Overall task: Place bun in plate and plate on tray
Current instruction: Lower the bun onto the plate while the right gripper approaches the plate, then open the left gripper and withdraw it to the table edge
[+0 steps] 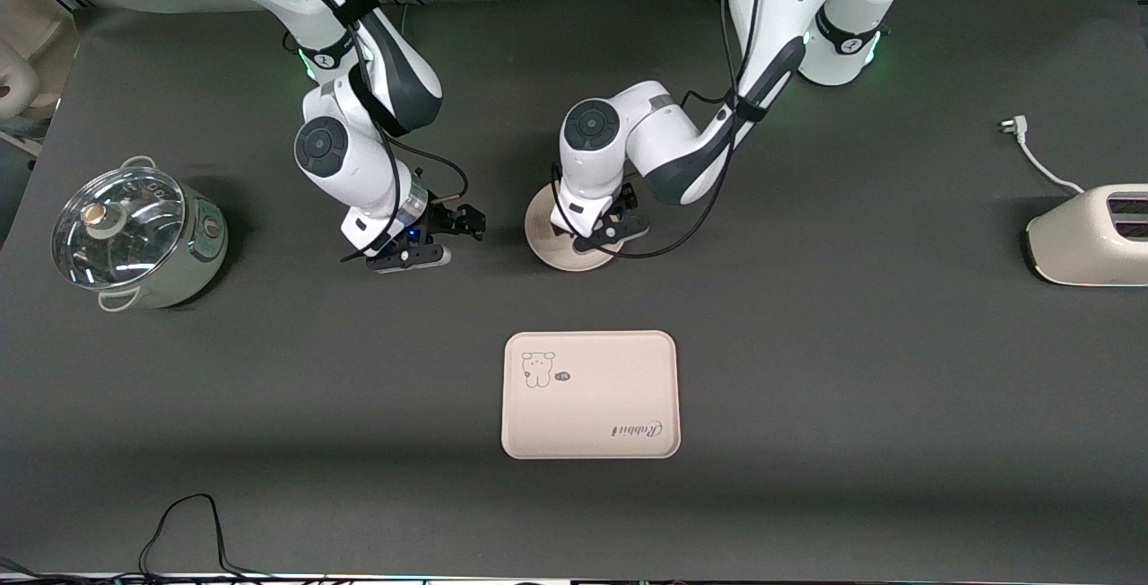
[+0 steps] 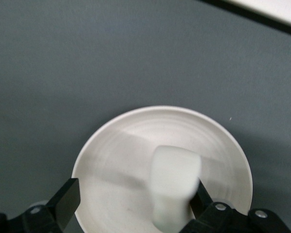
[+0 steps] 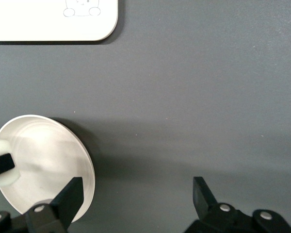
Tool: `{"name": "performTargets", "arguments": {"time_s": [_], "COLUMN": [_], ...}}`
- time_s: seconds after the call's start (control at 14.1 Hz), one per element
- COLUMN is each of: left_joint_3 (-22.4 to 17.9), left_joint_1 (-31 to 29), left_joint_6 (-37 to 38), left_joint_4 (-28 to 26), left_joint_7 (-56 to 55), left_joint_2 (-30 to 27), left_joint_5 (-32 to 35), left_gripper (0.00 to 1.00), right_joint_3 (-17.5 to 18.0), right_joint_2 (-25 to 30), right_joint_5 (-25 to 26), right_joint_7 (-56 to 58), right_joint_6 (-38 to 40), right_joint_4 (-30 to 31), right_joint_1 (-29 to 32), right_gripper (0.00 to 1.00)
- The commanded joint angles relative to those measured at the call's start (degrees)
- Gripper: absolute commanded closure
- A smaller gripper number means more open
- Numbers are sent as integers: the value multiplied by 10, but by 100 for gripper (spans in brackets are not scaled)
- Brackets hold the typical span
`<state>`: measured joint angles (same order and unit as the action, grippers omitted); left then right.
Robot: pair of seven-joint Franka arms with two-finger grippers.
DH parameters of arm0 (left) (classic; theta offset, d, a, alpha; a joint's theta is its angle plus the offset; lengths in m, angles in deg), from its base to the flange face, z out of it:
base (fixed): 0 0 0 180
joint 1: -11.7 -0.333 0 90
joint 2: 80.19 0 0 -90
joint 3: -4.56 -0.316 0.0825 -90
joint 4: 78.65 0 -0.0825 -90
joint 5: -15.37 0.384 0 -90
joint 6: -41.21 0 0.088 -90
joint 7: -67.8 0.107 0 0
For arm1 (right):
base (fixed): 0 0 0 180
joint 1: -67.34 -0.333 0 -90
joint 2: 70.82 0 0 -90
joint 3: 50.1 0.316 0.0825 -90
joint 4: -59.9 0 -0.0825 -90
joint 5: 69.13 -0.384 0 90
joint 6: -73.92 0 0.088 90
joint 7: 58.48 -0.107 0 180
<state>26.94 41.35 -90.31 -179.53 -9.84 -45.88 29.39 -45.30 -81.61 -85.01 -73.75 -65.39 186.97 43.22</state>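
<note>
Fingers, left gripper (image 2: 131,206): spread wide over the plate (image 2: 111,145), one finger on each side of the bun (image 2: 174,187); one finger looks to be touching or just beside the bun, so I cannot tell if contact is fully gone.
Fingers, right gripper (image 3: 136,199): wide apart, holding nothing, high over bare table (image 1: 852,343) beside the plate, toward the right arm's end; this arm waits.
Bun: just let go, still in the air above the plate.
Plate: on the table, farther from the front camera than the tray (image 1: 590,394), well apart from it.
Tray: nothing on it, its long side running along the table.
Step in hand: bun let go, not yet in the plate; plate not yet on the tray.
Key relation: the plate lies directly under the left fingers, while the right fingers stand high off to its side; the tray lies toward the front camera from both.
Other things: lidded pot (image 1: 134,235) at the right arm's end, toaster (image 1: 1090,240) at the left arm's end.
</note>
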Motion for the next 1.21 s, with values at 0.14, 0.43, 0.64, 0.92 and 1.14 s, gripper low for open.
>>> {"name": "performTargets", "arguments": {"time_s": [0.14,0.43,0.64,0.92,1.14], "left_joint_3": [-6,-4,-6,-11,-15], "left_joint_1": [23,-14,-74,-219,-316], "left_joint_6": [16,88,167,237,257], "left_joint_4": [-4,21,63,81,77], "left_joint_7": [-48,-26,53,303,446], "left_joint_2": [-6,-35,-64,-141,-199], "left_joint_5": [18,17,15,18,14], "left_gripper": [0,0,0,0,0], "right_joint_3": [-2,3,26,62,75], "right_joint_2": [-2,-8,-21,-51,-86], "right_joint_5": [-13,-13,-12,-13,-13], "right_joint_7": [-7,-8,-7,-8,-15], "right_joint_6": [-7,-15,-40,-83,-130], "right_joint_4": [-3,-9,-9,-9,-9], "right_joint_1": [-5,-6,-6,-7,-21], "right_gripper": [0,0,0,0,0]}}
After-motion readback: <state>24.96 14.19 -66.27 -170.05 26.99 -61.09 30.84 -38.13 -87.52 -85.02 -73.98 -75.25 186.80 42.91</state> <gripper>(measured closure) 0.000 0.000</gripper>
